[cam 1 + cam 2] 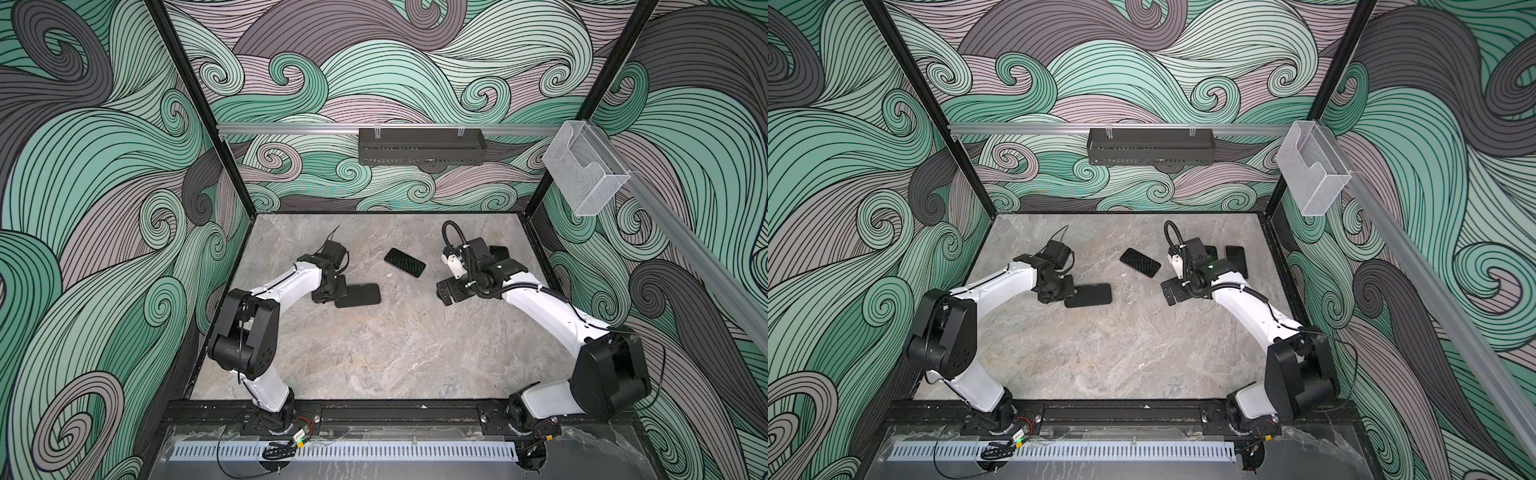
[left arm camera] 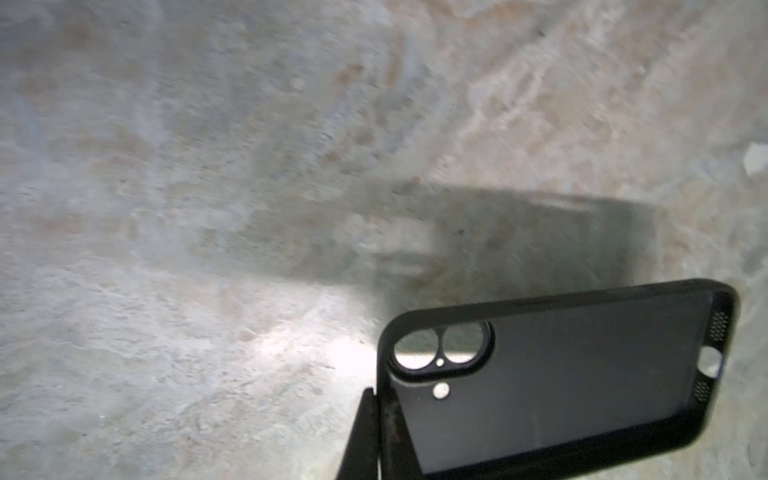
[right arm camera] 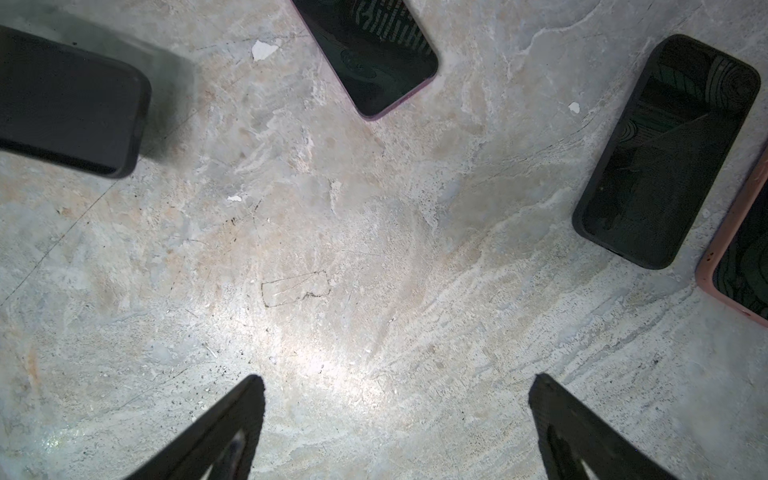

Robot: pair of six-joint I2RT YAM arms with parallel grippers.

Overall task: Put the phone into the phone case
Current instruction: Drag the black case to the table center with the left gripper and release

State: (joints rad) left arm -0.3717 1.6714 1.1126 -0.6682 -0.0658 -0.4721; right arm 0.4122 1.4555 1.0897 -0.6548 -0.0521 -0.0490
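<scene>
Nothing is fitted yet, by my reading. Nearest, the left gripper [image 1: 330, 291] has its jaws pinching one edge of the phone case [image 2: 561, 382] — matte black, empty, the counter [image 1: 374, 353] visible through its lens holes, seemingly lifted. The right gripper [image 3: 397, 382] hangs with jaws spread wide over a bare patch. Farther back the phone [image 1: 405, 262] lies flat, screen up, apart from both — yet to be picked up and seated.
</scene>
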